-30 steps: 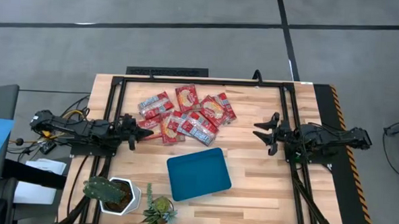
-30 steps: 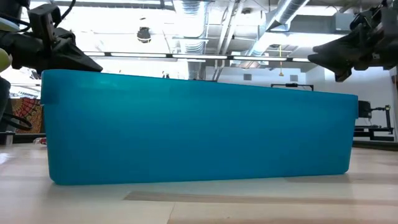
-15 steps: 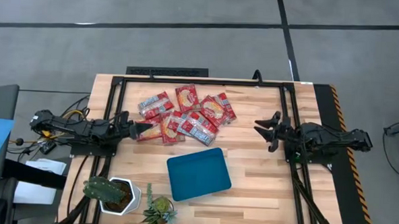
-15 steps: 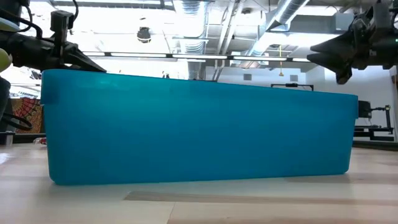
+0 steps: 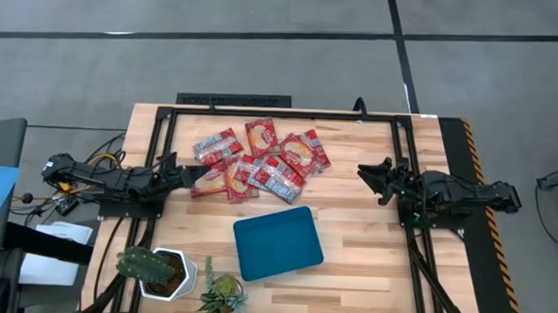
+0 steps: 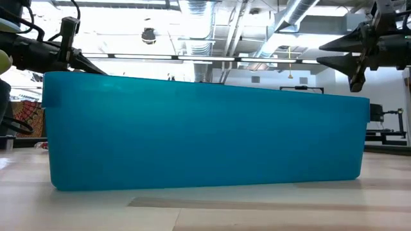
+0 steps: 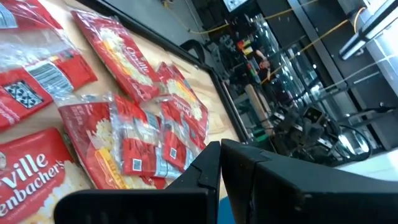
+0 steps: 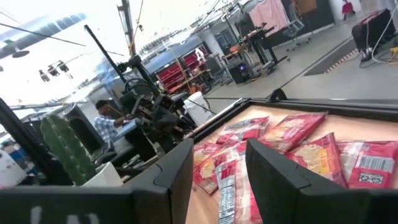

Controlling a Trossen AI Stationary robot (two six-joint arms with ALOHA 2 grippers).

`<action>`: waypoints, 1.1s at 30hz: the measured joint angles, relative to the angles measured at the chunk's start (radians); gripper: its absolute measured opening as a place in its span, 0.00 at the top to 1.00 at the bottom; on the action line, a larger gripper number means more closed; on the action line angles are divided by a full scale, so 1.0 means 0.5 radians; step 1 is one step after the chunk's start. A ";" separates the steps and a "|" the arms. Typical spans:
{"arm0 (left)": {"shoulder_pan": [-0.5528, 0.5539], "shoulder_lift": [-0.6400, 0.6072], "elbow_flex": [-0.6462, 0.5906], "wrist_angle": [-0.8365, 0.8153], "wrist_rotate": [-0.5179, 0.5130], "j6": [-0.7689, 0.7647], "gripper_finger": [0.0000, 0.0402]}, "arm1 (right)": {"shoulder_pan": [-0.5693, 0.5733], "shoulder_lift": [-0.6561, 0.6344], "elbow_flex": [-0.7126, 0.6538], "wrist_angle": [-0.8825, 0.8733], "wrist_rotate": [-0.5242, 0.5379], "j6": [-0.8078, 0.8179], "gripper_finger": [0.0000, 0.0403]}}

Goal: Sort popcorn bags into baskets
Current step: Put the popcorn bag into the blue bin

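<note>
The left claw [image 5: 195, 176], pressed together, hovers above the left edge of the popcorn bags [image 5: 260, 160]. The right claw [image 5: 365, 173], fingers apart, hovers well apart from them. The teal tray [image 5: 277, 243] lies between both claws, nearer the counter's [image 5: 369, 264] front.

Two slim arms, black all over, built of jointed segments: the left arm [image 5: 108, 179] trails thin yellow and black cables near its base, the right arm [image 5: 461, 195] ends in a rounded housing. Each carries two dark fingers [image 8: 177, 174], flat, angular and wedge-shaped, tapering to points; those of the left arm [image 7: 205, 177] show matte, bevelled edges
</note>
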 joint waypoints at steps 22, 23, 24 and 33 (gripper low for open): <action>-0.002 0.152 0.347 1.214 0.246 1.223 0.81 | -0.028 0.000 0.004 0.079 0.148 0.015 0.58; -0.002 0.206 0.455 1.156 0.279 1.362 0.78 | -0.028 0.000 0.004 0.084 0.174 0.015 0.58; -0.002 0.278 0.571 1.069 0.305 1.483 0.74 | -0.028 0.000 0.004 0.090 0.202 0.016 0.58; 0.108 1.235 1.798 -0.779 0.097 1.630 0.44 | -0.026 0.000 0.004 0.061 0.318 0.014 0.48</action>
